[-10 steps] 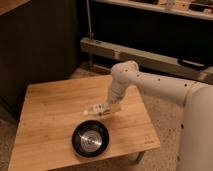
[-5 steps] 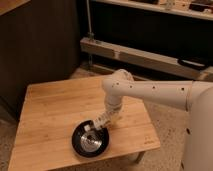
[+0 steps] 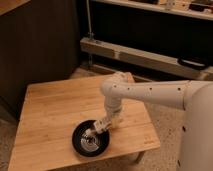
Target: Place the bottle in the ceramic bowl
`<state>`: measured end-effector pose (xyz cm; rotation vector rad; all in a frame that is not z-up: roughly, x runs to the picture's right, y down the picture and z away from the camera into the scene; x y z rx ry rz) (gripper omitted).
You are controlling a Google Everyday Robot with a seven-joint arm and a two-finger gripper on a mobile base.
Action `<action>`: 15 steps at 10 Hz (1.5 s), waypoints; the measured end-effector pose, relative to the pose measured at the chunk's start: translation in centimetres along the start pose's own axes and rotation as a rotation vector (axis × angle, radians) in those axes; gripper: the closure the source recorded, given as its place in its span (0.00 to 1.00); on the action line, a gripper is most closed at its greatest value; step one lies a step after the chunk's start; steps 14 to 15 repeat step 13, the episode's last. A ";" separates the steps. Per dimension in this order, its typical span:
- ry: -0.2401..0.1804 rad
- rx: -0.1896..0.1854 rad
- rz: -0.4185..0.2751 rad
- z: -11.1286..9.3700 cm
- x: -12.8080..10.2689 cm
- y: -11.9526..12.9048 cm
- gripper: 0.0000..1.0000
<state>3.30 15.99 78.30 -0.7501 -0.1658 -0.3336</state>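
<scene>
Hanging over the ceramic bowl (image 3: pixel 91 141), the gripper (image 3: pixel 100 125) is seen at the bowl's 1 o'clock rim. The bottle (image 3: pixel 96 128) is pinched in the jaws, tilted, its lower end pointing into the bowl's shiny inside. Contact with the bowl cannot be told. The bowl is set on the wooden desk (image 3: pixel 50 110), near its 6 o'clock edge.

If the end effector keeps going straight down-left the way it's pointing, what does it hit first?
Most likely the ceramic bowl. The end effector, with the bottle at its tip, angles down over the bowl's upper right rim, so its line seems to end at the shiny inside. Depth is uncertain.
</scene>
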 end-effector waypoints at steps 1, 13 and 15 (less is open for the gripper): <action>0.003 -0.003 -0.007 0.1 0.0 -0.1 0.46; 0.104 0.047 0.033 -4.7 -2.1 2.2 0.25; 0.104 0.047 0.033 -4.7 -2.1 2.2 0.25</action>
